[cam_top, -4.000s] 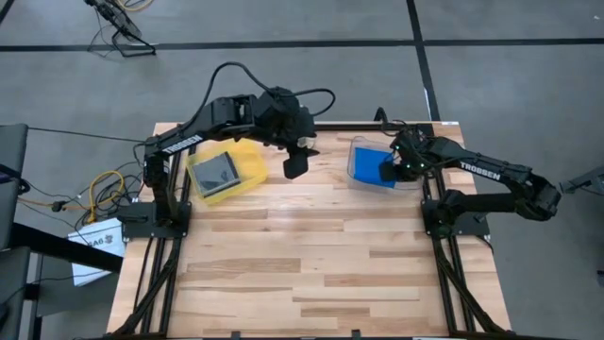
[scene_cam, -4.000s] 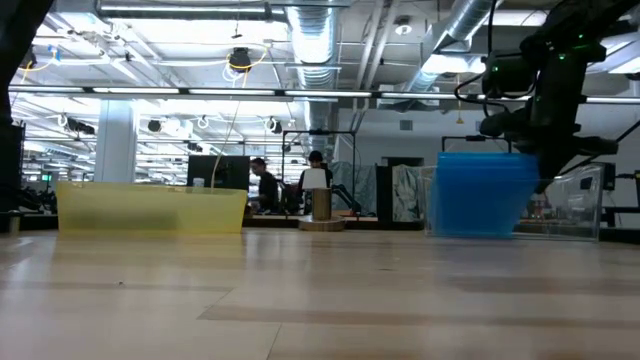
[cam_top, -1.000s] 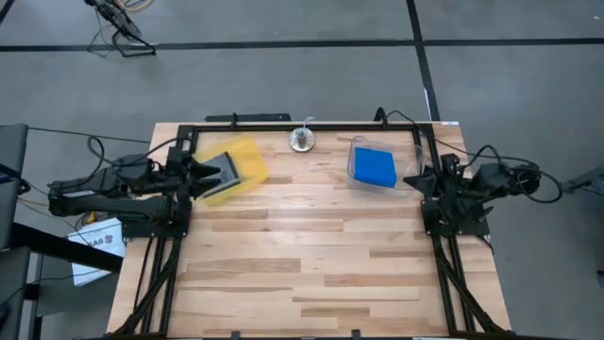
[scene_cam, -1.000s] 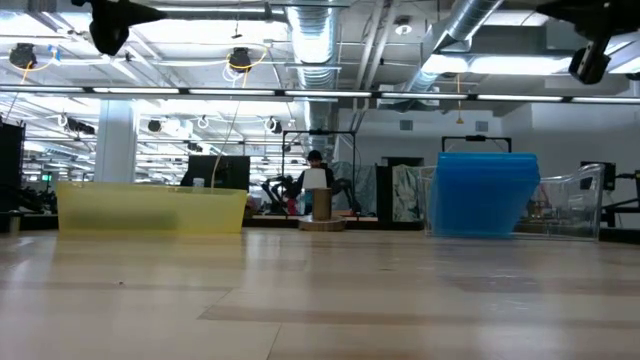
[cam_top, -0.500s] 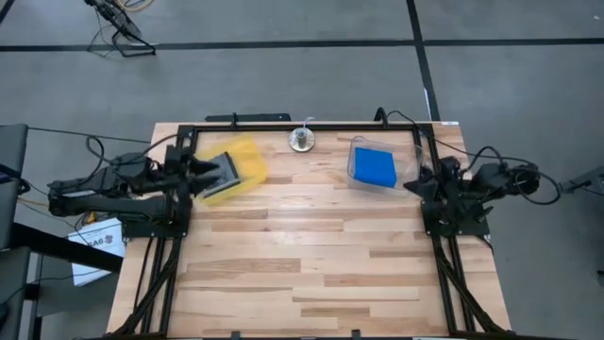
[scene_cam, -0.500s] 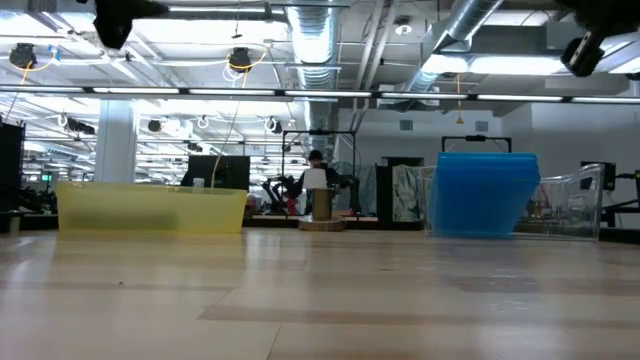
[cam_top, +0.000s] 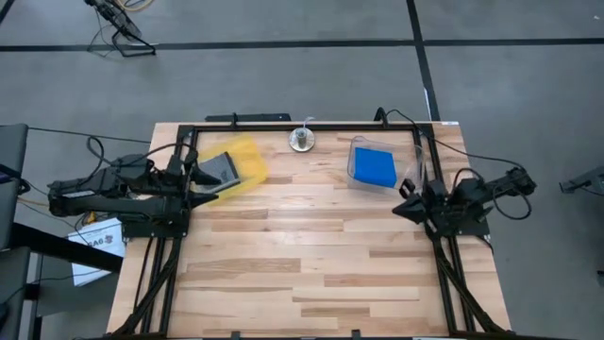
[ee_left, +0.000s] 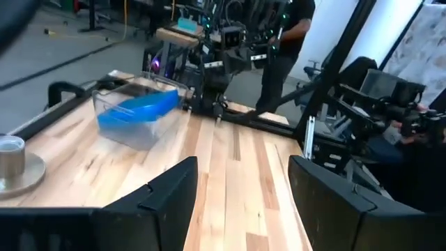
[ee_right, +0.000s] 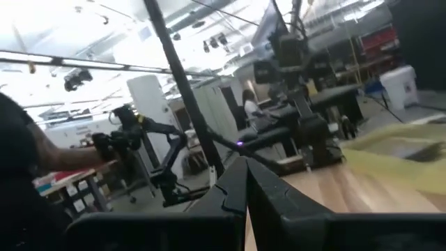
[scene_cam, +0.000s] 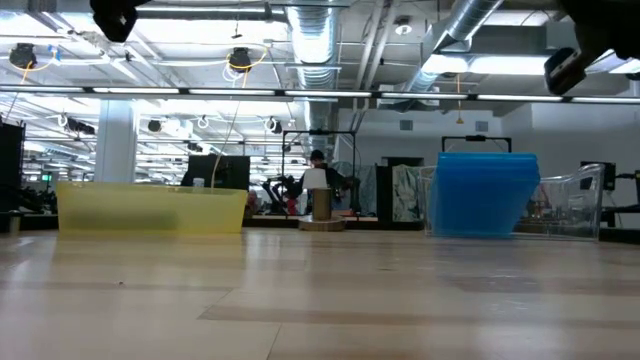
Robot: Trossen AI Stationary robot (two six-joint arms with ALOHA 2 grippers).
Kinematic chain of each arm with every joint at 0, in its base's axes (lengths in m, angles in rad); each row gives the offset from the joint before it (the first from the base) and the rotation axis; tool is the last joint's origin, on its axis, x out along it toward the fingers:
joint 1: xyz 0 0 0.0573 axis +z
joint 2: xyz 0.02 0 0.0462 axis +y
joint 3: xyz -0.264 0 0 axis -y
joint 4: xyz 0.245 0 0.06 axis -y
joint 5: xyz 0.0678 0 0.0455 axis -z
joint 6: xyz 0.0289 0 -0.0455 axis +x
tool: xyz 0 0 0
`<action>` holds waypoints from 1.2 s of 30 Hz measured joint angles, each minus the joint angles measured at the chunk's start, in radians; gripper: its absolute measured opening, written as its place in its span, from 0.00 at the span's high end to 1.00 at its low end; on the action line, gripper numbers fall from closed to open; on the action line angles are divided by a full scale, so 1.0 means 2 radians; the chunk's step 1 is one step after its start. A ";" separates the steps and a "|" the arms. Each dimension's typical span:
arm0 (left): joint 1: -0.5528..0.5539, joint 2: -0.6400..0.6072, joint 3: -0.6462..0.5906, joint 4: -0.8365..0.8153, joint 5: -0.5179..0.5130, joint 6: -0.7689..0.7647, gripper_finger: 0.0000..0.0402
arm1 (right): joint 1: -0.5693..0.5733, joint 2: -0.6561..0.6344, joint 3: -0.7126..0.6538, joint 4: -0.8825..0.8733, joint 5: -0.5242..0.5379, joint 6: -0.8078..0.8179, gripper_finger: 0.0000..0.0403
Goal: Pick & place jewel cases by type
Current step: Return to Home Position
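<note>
At the far edge of the table [cam_top: 311, 274] we see blue jewel cases [cam_top: 376, 168] in the clear bin [cam_top: 407, 161] and a grey jewel case [cam_top: 221, 168] in the yellow tray [cam_top: 247, 154], with open wood between. Left gripper [ee_left: 242, 183] spread, right gripper [ee_right: 245, 183] pinched empty, at the side edges.

The table [cam_top: 302, 255] is showing pale wood planks, smooth and faintly shining. The tray [cam_top: 247, 156] is glowing as translucent yellow plastic, the bin [cam_top: 408, 165] is gleaming as clear glossy plastic, and the blue cases [cam_top: 376, 168] are looking glossy and translucent. The puck [cam_top: 302, 140] is glinting like brushed metal
</note>
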 joint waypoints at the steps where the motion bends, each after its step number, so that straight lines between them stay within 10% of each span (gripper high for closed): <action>1: 0.000 -0.001 0.000 -0.003 0.003 -0.001 0.46 | 0.000 0.000 -0.006 0.007 -0.005 -0.004 1.00; 23: -0.027 -0.137 -0.191 0.140 0.006 -0.044 0.46 | -0.027 0.001 -0.035 -0.072 -0.021 0.036 1.00; 36: -0.028 -0.166 -0.320 0.382 0.010 0.007 0.46 | -0.026 0.001 -0.035 -0.072 -0.021 0.065 1.00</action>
